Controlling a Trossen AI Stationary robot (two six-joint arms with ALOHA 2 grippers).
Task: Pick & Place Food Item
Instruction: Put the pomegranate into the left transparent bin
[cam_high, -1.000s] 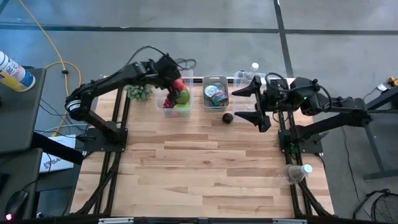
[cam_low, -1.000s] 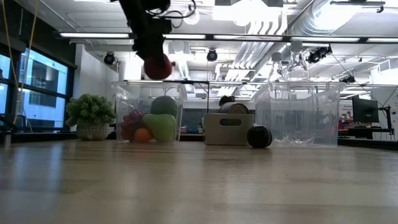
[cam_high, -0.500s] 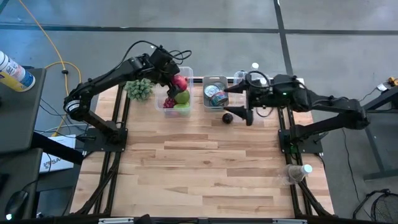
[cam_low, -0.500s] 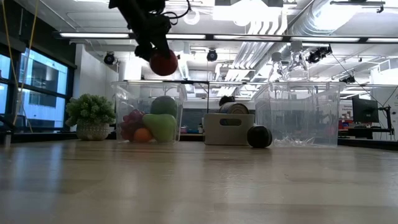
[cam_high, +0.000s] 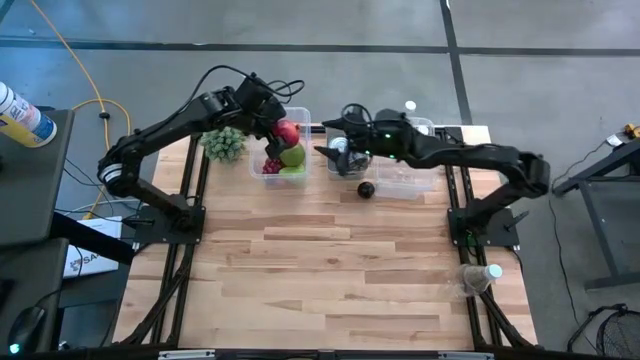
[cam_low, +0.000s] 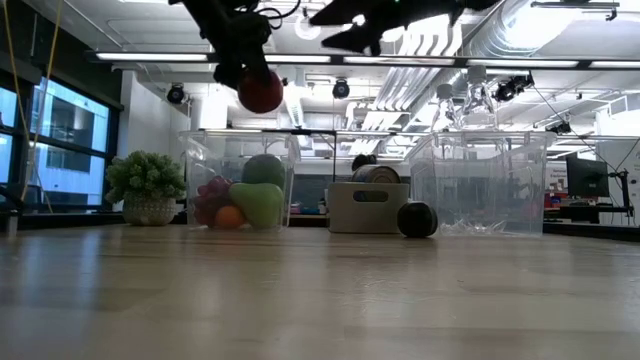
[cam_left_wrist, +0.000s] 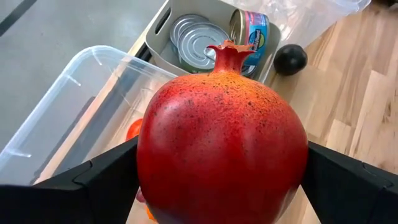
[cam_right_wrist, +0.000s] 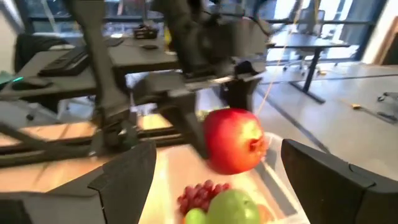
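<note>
The left pincer (cam_high: 283, 131) grips a red pomegranate (cam_left_wrist: 222, 134) between its 2 dark fingers (cam_left_wrist: 106, 177), 1 pressed to each side of the fruit. It holds the fruit in the air above a clear fruit bin (cam_high: 271, 167) that stands at the far edge of the desk (cam_high: 320, 260), left of the middle. In that bin lie a green apple (cam_high: 293, 156), dark red grapes (cam_low: 211, 190) and a small orange fruit (cam_low: 229, 216). A small potted plant (cam_high: 224, 144) stands just to the left of the bin, at the far edge.

The right pincer (cam_high: 334, 138) is spread wide and holds nothing. It hangs in the air above a grey tray (cam_low: 367, 207) that stands just right of the fruit bin along the far edge. The tray holds cans (cam_left_wrist: 198, 34). A dark round fruit (cam_high: 366, 188) lies on the desk just in front of the tray, towards its right side. A second clear bin (cam_low: 488, 180) stands to the right of the tray, near the far right corner.

On the desk, a plastic bottle (cam_high: 482, 273) lies beside the right edge near the right arm's base.
</note>
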